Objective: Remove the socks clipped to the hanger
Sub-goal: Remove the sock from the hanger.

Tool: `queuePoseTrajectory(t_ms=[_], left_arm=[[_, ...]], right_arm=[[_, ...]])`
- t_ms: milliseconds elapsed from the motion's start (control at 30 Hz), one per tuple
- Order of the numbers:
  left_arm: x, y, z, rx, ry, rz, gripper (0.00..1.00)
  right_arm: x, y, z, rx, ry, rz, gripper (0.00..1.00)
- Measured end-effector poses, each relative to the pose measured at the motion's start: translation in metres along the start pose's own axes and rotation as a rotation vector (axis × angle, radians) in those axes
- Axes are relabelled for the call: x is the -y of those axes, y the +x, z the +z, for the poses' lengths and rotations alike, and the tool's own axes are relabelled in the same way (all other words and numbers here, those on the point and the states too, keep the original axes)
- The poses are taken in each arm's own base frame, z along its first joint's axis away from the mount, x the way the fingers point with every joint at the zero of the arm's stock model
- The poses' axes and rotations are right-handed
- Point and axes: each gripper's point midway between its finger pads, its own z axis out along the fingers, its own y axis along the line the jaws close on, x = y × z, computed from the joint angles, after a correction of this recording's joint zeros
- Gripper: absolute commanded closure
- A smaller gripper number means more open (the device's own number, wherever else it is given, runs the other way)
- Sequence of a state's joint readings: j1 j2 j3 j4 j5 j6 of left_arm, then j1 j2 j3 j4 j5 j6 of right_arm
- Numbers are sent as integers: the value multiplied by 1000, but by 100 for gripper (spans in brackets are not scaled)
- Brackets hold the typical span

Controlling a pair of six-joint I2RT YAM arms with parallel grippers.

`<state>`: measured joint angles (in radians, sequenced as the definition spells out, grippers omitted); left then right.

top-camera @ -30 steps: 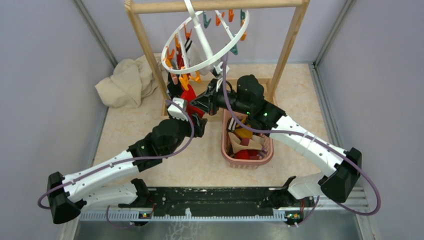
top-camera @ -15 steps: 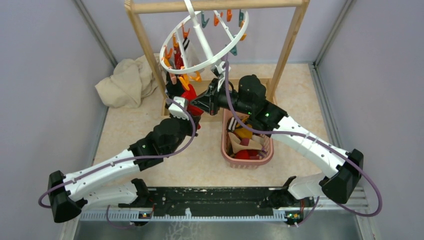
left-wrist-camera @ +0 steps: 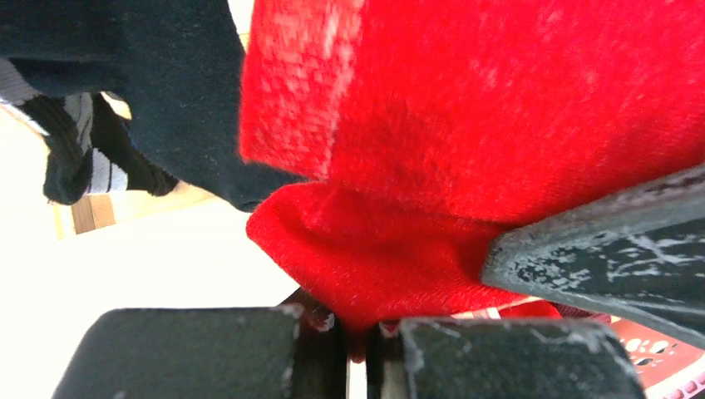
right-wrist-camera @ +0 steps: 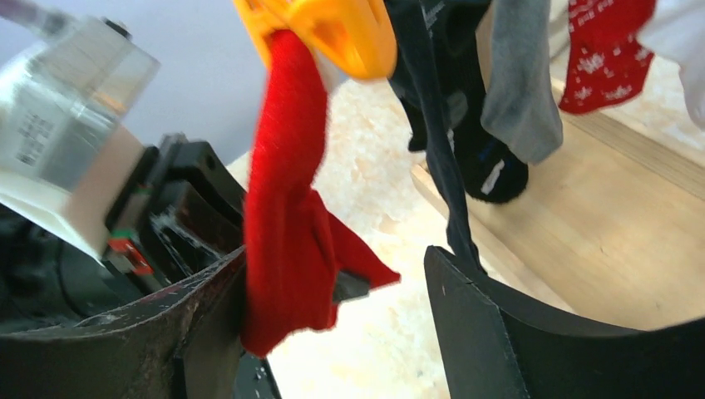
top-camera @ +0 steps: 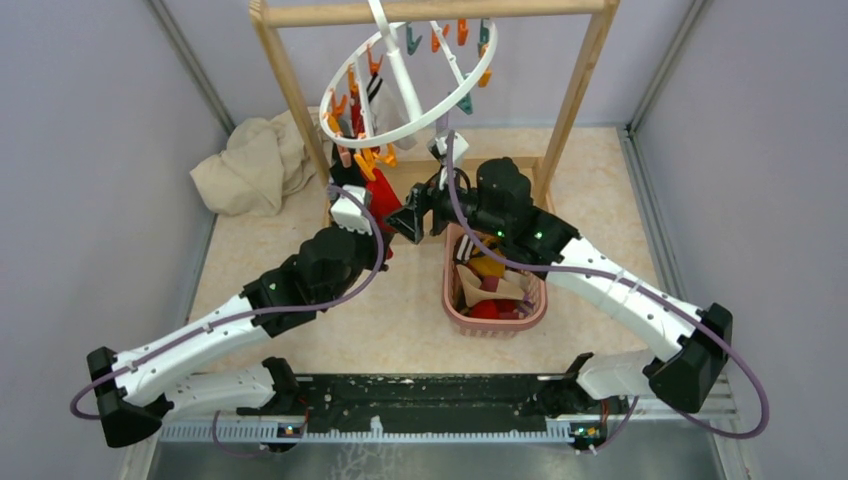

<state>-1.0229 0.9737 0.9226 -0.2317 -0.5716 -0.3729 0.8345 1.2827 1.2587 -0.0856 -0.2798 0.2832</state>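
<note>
The white ring hanger [top-camera: 408, 133] hangs from the wooden rack with several socks clipped on its left side. A red sock [top-camera: 384, 198] dangles from an orange clip [right-wrist-camera: 332, 33]. My left gripper [left-wrist-camera: 356, 332] is shut on the lower fold of this red sock [left-wrist-camera: 499, 125]. My right gripper [right-wrist-camera: 332, 291] stands open beside it, and the red sock [right-wrist-camera: 287, 249] rests against its left finger. A black sock [right-wrist-camera: 441, 125], a grey sock [right-wrist-camera: 520, 91] and a red patterned sock [right-wrist-camera: 603, 58] hang behind.
A pink lattice basket [top-camera: 452, 300] holding loose socks sits under my right arm. A beige cloth [top-camera: 250, 165] lies at the back left. The rack's wooden posts [top-camera: 290, 90] and its base board [right-wrist-camera: 599, 233] stand close behind both grippers.
My left gripper closed on the red sock and moved slightly toward the rack. My right gripper, shut before, has opened and pulled back a little. The hanger swung slightly.
</note>
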Motion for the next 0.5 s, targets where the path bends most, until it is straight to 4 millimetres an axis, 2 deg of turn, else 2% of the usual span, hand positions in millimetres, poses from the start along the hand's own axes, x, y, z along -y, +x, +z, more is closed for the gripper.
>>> queuePoseTrajectory(t_ms=[133,233,400,500], left_arm=[[-1,-2,-4,-11,0,7,93],[-3,-6,-9,-13,-1,8,93],[-5,-22,-19,17,2,-9,93],[-7,-32,-26,45,6,-24,93]], right_arm=[[9,15,-13,-34,60,9,28],[11,16,-25,-33,90,11,30],[2,-3,-48,48,85,-3,32],[-7,-23,-56,115,62,-20,36]])
